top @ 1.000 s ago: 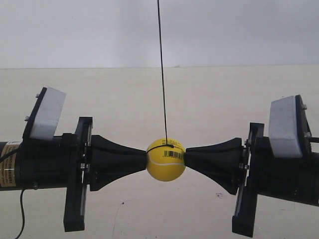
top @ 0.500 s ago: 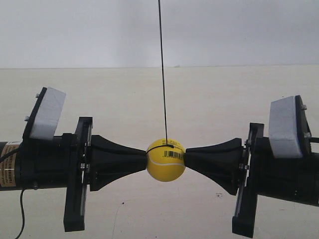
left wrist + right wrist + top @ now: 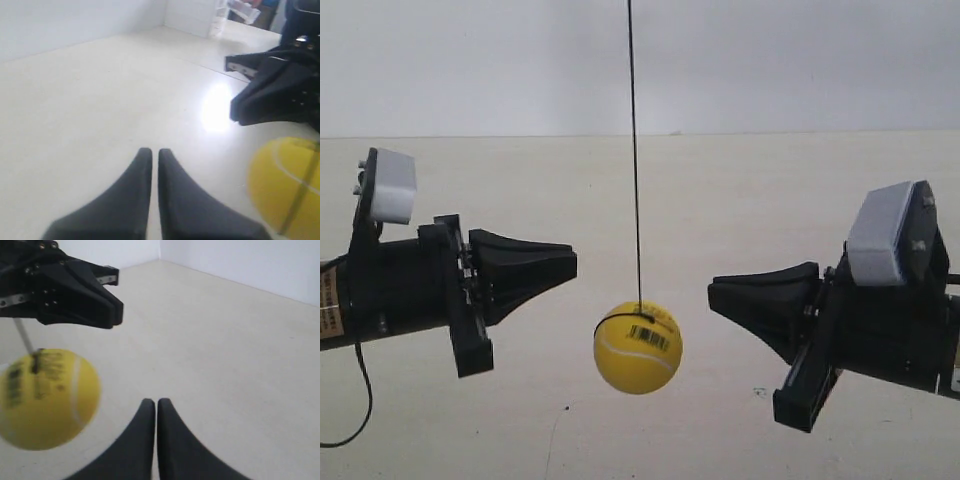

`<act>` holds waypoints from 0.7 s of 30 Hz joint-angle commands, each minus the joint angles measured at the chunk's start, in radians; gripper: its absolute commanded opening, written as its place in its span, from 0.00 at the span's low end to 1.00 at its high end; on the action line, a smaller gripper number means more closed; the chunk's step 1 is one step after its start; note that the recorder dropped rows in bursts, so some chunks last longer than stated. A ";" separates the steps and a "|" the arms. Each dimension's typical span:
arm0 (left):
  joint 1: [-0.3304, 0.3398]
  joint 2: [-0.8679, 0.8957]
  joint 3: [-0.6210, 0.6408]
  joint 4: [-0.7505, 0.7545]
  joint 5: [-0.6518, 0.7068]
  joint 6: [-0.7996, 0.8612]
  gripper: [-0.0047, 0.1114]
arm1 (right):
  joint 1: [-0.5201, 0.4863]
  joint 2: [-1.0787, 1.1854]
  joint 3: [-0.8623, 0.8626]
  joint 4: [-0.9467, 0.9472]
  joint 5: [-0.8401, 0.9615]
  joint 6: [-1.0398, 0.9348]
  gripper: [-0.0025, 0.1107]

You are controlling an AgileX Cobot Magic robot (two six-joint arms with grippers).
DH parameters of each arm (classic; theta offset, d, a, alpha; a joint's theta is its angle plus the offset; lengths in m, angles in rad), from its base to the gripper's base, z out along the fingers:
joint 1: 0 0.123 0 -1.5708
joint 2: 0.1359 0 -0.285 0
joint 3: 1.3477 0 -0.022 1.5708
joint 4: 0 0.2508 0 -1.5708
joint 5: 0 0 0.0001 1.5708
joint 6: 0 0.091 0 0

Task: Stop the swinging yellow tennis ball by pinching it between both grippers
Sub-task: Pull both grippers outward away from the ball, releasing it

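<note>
The yellow tennis ball (image 3: 638,347) hangs free on its thin black string (image 3: 634,150), barcode label facing the camera. Nothing touches it. The gripper at the exterior view's left (image 3: 570,266) points at a spot above and left of the ball, a clear gap away. The gripper at the exterior view's right (image 3: 715,292) sits right of the ball, also apart. In the left wrist view my left gripper (image 3: 151,151) is shut and holds nothing; the ball (image 3: 287,187) is off to one side, below the other gripper (image 3: 270,95). My right gripper (image 3: 152,401) is shut, beside the ball (image 3: 42,397).
A pale tabletop (image 3: 650,200) runs back to a white wall (image 3: 770,60). A black cable (image 3: 360,400) hangs under the arm at the exterior view's left. A small dark mark (image 3: 760,393) lies on the table. Pale grey blocks (image 3: 392,186) top each gripper.
Both cone tips were pressed against the ball, pinching it. They have drawn back outward, and the ball has dropped lower and slightly left, now hanging free.
</note>
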State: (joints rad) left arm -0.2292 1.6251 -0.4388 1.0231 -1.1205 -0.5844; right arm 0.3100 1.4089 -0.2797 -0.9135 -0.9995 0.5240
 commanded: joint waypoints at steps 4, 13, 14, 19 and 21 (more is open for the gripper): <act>0.039 -0.090 0.047 -0.152 0.128 -0.055 0.08 | -0.001 -0.183 -0.002 0.056 0.245 0.024 0.02; 0.039 -0.368 0.196 -0.411 0.241 0.062 0.08 | -0.001 -0.425 0.000 0.073 0.496 0.100 0.02; 0.039 -0.418 0.217 -0.445 0.247 0.082 0.08 | -0.001 -0.451 0.000 0.074 0.510 0.106 0.02; 0.039 -0.608 0.282 -0.537 0.264 0.098 0.08 | -0.001 -0.572 0.000 0.074 0.590 0.153 0.02; 0.039 -0.678 0.301 -0.565 0.264 0.098 0.08 | -0.001 -0.624 0.000 0.080 0.629 0.177 0.02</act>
State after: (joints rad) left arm -0.1922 1.0306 -0.1648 0.5109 -0.8680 -0.4943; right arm 0.3100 0.8506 -0.2780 -0.8457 -0.4265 0.6687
